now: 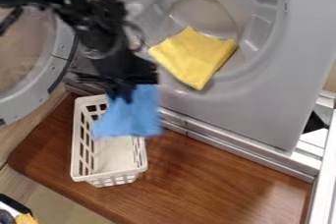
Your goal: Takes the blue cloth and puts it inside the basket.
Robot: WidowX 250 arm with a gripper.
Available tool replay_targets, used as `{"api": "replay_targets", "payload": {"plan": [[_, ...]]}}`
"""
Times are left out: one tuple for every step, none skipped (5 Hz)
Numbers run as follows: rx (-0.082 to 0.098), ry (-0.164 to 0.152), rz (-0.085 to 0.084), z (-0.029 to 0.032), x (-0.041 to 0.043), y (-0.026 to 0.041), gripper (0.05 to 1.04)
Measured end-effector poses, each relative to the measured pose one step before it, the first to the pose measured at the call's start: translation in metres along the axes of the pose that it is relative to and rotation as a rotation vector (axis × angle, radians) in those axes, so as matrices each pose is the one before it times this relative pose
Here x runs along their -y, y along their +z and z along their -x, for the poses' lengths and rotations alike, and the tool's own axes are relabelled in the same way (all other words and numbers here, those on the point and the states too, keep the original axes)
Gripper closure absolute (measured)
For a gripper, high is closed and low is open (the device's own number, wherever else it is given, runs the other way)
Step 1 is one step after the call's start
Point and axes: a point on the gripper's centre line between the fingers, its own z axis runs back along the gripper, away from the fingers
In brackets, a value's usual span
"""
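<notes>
The pincer [125, 93] is clamped on the blue cloth [131, 115], which hangs at eight o'clock from the view's middle, above the white basket [110, 175] on the brown surface [220, 179]; I cannot tell whether cloth and basket touch. A yellow cloth [191, 57] lies at one o'clock.

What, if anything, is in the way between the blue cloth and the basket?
Nothing visible. The cloth hangs from the gripper, partly over the basket. Its other part reaches past the rim on the side toward the machine, so that rim might catch it.
</notes>
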Motion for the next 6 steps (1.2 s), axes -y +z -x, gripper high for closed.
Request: {"api": "replay_targets", "payload": {"plan": [[-0.0254,0.0417,-0.0191,-0.00077,-0.01714,-0.0152,0.993],[-0.0507,0.0261,-0.0213,0.00548,-0.01076,-0.02294,0.993],[-0.0359,-0.0019,-0.009,0.00653,-0.00326,-0.02166,0.993],[0.01,-0.0093,0.0082,0.00215,0.00198,-0.01845,0.993],[-0.0233,-0.0057,-0.0031,0.00403,0.00348,-0.01406,0.993],[-0.0138,0.008,-0.0142,0.00248,-0.00171,-0.01218,0.971]]}}
